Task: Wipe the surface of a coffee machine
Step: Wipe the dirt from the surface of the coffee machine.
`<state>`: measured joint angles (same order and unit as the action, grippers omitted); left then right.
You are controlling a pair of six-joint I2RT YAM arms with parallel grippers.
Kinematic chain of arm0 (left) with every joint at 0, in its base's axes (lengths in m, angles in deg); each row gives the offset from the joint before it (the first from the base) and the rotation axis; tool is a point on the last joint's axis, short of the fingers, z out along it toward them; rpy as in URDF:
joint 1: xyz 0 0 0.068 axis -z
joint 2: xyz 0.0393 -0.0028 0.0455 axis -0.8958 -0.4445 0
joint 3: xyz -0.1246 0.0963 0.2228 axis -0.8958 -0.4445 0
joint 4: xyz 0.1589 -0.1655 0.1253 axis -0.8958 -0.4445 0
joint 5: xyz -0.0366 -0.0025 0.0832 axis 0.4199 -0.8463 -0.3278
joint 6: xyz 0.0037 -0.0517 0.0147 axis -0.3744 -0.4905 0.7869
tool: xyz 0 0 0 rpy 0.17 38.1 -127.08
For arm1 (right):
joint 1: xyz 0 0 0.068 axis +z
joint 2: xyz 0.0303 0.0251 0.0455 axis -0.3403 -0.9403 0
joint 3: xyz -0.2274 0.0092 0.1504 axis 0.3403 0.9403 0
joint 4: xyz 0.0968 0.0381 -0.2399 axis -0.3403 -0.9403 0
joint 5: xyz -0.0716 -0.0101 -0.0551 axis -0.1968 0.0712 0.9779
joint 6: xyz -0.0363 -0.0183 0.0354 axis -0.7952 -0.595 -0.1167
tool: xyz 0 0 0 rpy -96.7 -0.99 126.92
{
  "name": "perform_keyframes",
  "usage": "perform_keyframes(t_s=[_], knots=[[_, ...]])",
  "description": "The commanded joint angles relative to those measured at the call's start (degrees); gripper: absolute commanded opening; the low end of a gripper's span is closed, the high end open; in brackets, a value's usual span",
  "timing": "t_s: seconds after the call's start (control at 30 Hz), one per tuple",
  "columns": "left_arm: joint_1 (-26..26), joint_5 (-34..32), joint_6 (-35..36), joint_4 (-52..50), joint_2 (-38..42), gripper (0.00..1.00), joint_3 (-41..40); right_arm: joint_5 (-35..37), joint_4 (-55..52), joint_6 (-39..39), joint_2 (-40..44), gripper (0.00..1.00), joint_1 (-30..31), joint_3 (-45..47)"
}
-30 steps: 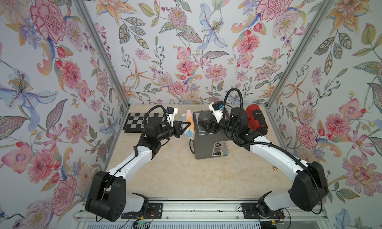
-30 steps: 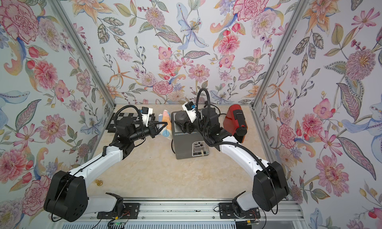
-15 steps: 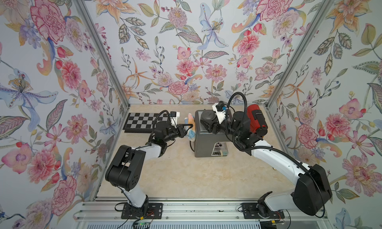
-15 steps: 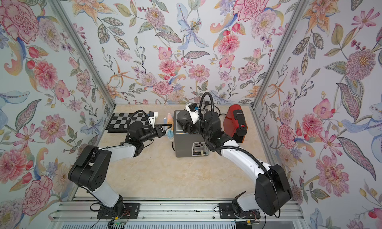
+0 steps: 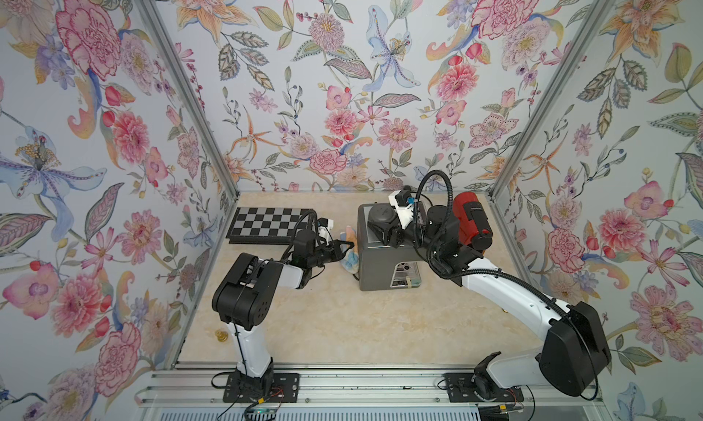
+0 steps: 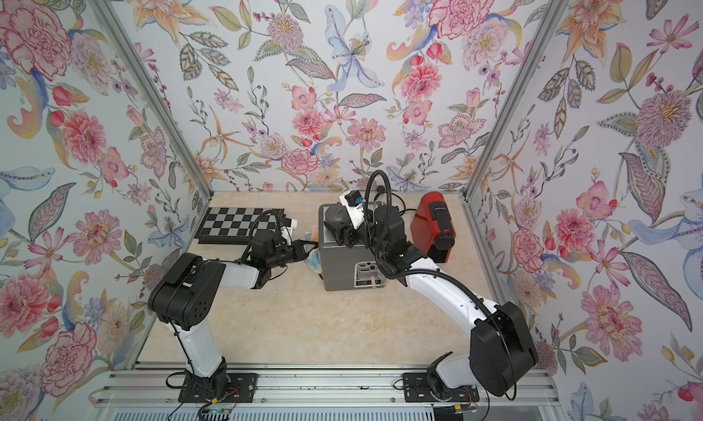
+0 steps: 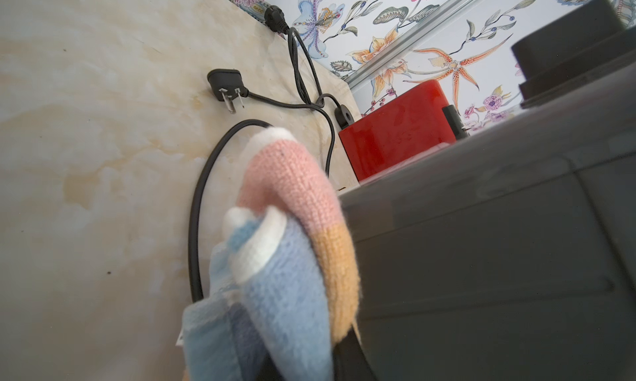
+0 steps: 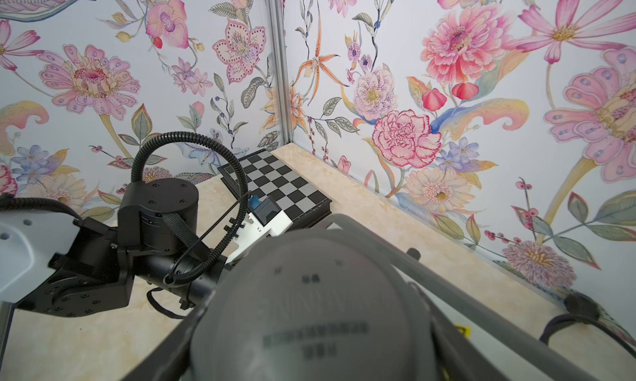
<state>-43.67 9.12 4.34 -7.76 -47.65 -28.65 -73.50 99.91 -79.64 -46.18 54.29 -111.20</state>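
Clamping a pastel knitted cloth, left gripper is closed tight on it, with pink, orange and blue folds bulging past the tips. The cloth's orange band is pressed against a side wall of the grey coffee machine, the wall facing the chessboard. Right gripper sits on top of the same machine at its round dark cap, jaws set wide; the fingers are hidden in the wrist view, so pinching the cap or only straddling it can't be told. Grey machine stands upright toward the back of the marble tabletop, dispensing nook facing the arm bases. Red coffee machine is near it on the right arm's side. Black cord curves past the cloth on the tabletop, and a loose flat-pin plug lies further back
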Motion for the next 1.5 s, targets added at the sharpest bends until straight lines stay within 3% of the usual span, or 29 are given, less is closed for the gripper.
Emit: perform_keyframes(t_s=[0.0,0.2,0.37,0.63,0.87,1.13,1.47], knots=[[3.5,6.3,-2.6,3.7,11.3,0.00,2.6,-7.6,-3.9,11.8,-0.8,0.15,2.3,1.5],[3.4,6.1,2.9,-9.8,22.7,0.00,10.1,-7.3,-3.7,11.9,-0.8,0.15,2.3,1.9],[3.3,6.4,5.9,-14.7,23.4,0.00,12.4,-7.3,-3.5,12.0,-0.7,0.15,2.3,2.1],[6.5,3.6,7.5,-16.5,29.5,0.00,3.9,-7.3,-3.5,12.2,-1.1,0.15,2.3,1.7],[8.9,-0.6,3.4,-11.9,36.1,0.00,-8.3,-7.2,-3.3,12.3,-1.2,0.15,2.3,2.0],[10.0,-2.0,-5.8,9.0,26.7,0.00,-18.7,-7.6,-3.3,12.6,-1.7,0.15,2.3,1.6],[10.3,-1.4,-14.5,32.7,5.9,0.00,-24.4,-7.7,-4.0,12.3,-0.8,0.15,2.3,1.9]])
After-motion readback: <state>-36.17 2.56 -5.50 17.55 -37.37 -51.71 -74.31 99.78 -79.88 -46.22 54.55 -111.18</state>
